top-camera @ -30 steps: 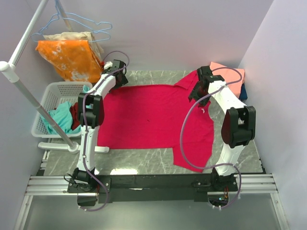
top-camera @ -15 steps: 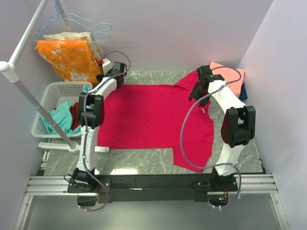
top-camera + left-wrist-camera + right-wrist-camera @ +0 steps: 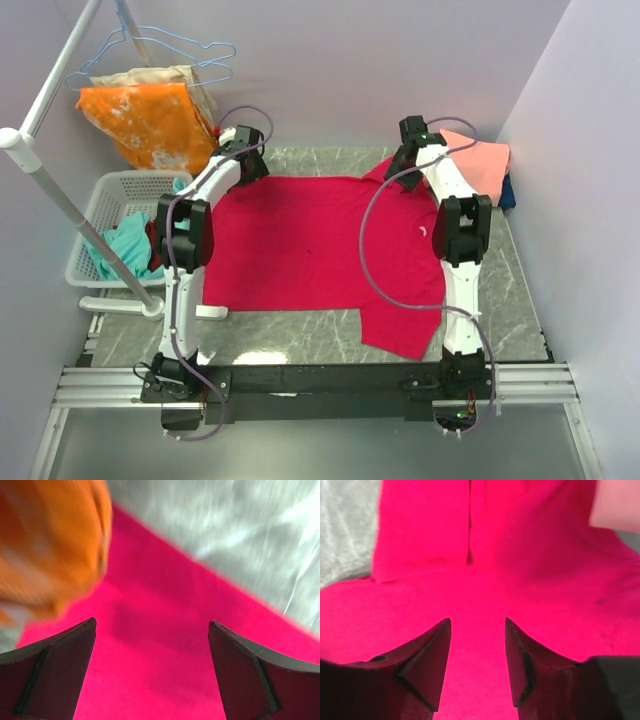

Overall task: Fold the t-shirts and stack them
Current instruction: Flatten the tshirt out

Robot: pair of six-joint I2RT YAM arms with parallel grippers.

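Observation:
The large crimson-red t-shirt [image 3: 320, 250] lies spread flat on the marble table, one sleeve hanging toward the front right. My left gripper [image 3: 250, 165] is open above its far left corner; the left wrist view shows red cloth [image 3: 150, 645] between the spread fingers [image 3: 240, 675]. My right gripper [image 3: 402, 160] is open above the shirt's far right part; the right wrist view shows red cloth with a seam [image 3: 470, 555] ahead of the fingers [image 3: 427, 665]. A salmon-pink t-shirt [image 3: 482, 160] lies at the far right on a dark blue one [image 3: 507, 192].
An orange white-blotched cloth [image 3: 150, 120] hangs on a rack at the far left; it shows blurred in the left wrist view [image 3: 50, 545]. A white basket [image 3: 105, 205] with teal and red cloth stands on the left end of the table. Walls close in on the sides.
My right arm has swung toward the far edge of the shirt, its gripper moving lower and slightly left. My left gripper has shifted slightly near the far left corner.

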